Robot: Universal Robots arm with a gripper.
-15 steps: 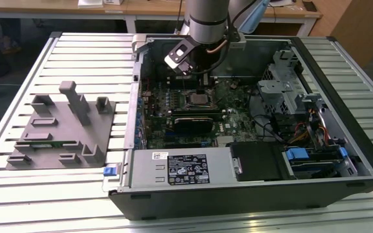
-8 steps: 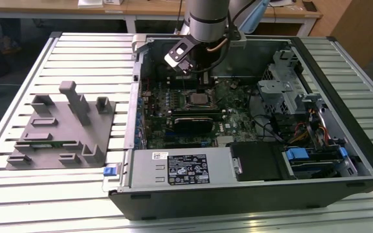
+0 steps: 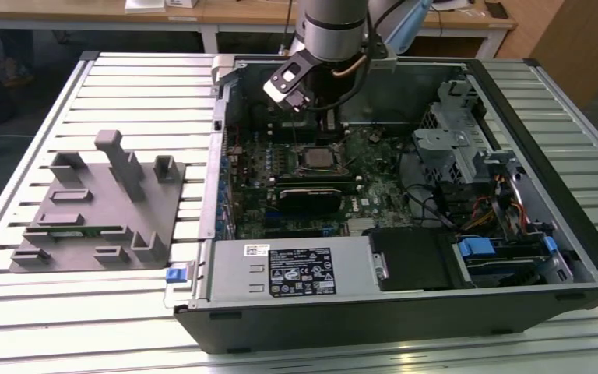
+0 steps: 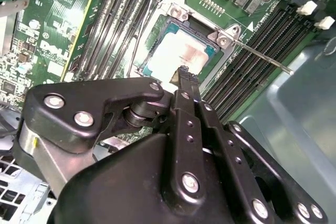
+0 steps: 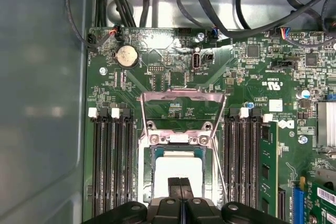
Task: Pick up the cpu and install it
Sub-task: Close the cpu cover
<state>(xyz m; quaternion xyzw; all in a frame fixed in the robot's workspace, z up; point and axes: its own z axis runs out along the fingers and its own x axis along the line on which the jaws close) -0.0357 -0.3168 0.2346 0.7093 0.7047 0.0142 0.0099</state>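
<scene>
We find the black two-finger gripper [image 4: 184, 73] with its fingers closed tip to tip and nothing caught between them. In both wrist views the tips stand over the small square cpu with the pale silver-white metal top [image 5: 178, 165]; we cannot tell whether they touch the lid or hang just above it. The cpu lies flat inside the dark square socket [image 5: 148, 174] on the green motherboard [image 5: 157, 51], between two banks of long black memory slots [image 5: 113, 161]. The steel load plate [image 5: 181, 107] is swung up and away from it, and the thin steel retention lever [image 4: 262, 57] stands free to one side. We judge the step in hand to be the seating of the cpu, with the pickup done: the grey plastic holder tray [image 3: 91, 210] sits well apart on the slatted metal table [image 3: 29, 312], outside the black computer case [image 3: 403, 319]. To do this step well, we confine any contact to the metal lid, straight down and light. A chip of this kind should drop in under its own weight, and force risks bending the contacts beneath. We check that the dark rim shows evenly on every visible side and that no corner rides on the socket wall; a tilted lid would mean a mis-seat. We hold the closed fingers clear of the raised load plate and the lever, and avoid any sideways drag that could skew the chip.
</scene>
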